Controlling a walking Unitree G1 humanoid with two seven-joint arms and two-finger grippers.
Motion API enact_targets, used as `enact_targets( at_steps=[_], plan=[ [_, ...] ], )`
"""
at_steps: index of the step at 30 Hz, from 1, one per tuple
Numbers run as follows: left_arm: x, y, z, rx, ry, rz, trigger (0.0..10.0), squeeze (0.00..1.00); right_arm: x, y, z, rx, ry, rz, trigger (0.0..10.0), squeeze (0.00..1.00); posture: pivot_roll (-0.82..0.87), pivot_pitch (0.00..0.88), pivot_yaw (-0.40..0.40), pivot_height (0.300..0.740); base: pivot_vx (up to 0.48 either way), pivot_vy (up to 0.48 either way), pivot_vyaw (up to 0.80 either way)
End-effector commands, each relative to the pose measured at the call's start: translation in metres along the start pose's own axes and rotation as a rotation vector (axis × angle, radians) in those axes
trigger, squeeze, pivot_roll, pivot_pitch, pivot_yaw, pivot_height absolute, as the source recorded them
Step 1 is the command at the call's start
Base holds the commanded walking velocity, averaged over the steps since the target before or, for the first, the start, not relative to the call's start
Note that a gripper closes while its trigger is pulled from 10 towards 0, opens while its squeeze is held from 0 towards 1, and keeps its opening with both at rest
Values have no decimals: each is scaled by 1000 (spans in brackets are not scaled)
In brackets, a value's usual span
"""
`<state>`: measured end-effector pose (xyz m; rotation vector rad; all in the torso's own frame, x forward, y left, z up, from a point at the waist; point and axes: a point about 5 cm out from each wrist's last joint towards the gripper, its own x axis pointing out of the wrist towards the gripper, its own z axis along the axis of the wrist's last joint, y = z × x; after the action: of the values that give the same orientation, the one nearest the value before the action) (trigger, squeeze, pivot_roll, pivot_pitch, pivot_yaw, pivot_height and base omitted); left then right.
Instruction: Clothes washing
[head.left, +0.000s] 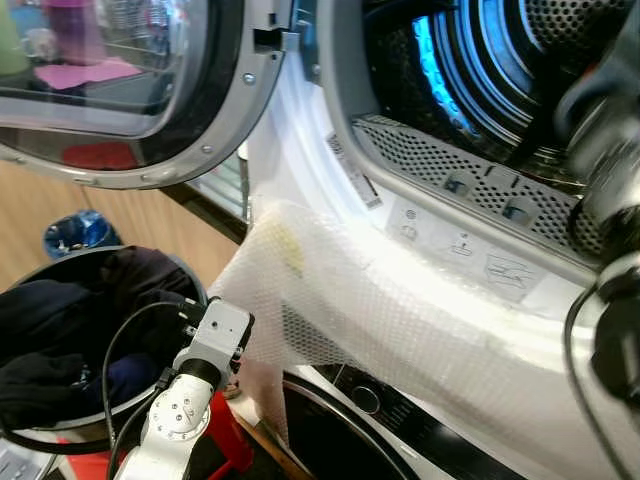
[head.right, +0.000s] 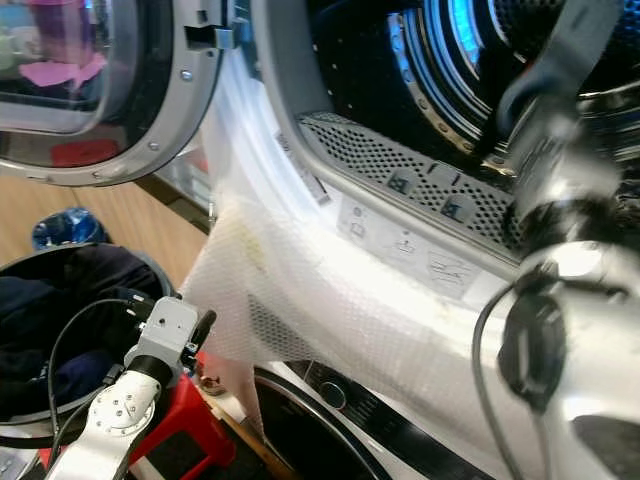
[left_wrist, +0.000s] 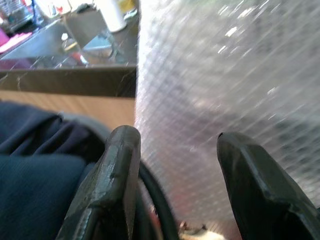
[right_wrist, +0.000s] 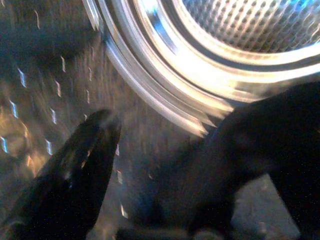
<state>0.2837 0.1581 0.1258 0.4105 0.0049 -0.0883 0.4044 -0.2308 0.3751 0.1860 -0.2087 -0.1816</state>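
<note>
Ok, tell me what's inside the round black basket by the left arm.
The basket holds dark clothes, navy and black, heaped to the rim. A black cable from the left arm crosses over them. Whatever lies beneath the top layer is covered, so how much is in there cannot be told.

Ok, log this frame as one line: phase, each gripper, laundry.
phase: loading drum | right gripper: inside drum, dark garment at fingers | left gripper: open, idle by laundry basket | door: open

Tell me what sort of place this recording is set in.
Probably a home laundry corner: a front-loading machine with its round glass door swung open, a perforated steel drum lit blue inside, and a black basket of dark clothes beside it.
</note>
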Motion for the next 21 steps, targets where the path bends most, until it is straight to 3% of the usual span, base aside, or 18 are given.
enact_targets(
  at_steps=[1,3,4,5,7,10,12,13,14,17,21],
  plan=[
    [-3,-7,-5,-1,31,-28,10000,0,-8,-9,19,30,-62,-31,10000,1000,262,123,-160,740,0,0,0],
    [-2,-7,-5,-7,34,-30,10000,0,-11,-17,31,78,-89,-47,10000,1000,260,129,-154,740,0,0,0],
    [-2,-8,-5,-7,37,-32,10000,0,-14,-36,68,71,-228,-126,10000,1000,255,127,-156,740,0,0,0],
    [-2,-8,-5,-6,36,-33,10000,0,-17,-46,87,60,-292,-168,10000,0,255,127,-158,740,0,0,0],
    [-1,-7,-5,-2,34,-34,10000,0,-26,-54,113,67,-389,-209,10000,0,255,129,-159,740,0,0,0],
    [-1,-5,-5,-4,37,-28,10000,0,-30,-41,107,25,-374,-142,10000,0,255,129,-159,740,0,0,0],
    [-1,-5,-6,-4,42,-28,10000,0,-31,-20,77,17,-268,-45,10000,0,260,122,-152,740,0,0,0],
    [-1,-5,-6,-4,42,-28,10000,0,-31,-20,77,17,-268,-45,10000,0,260,122,-152,740,0,0,0],
    [0,-6,-5,-4,42,-35,10000,0,-32,-6,55,41,-185,26,10000,0,261,123,-151,740,0,0,0],
    [1,-7,-4,-3,36,-43,10000,0,-32,1,45,56,-150,67,10000,0,261,123,-151,740,0,0,0],
    [1,-6,-3,-8,31,-36,10000,0,-44,12,22,29,-114,146,10000,0,268,129,-159,740,0,0,0]
  ],
)
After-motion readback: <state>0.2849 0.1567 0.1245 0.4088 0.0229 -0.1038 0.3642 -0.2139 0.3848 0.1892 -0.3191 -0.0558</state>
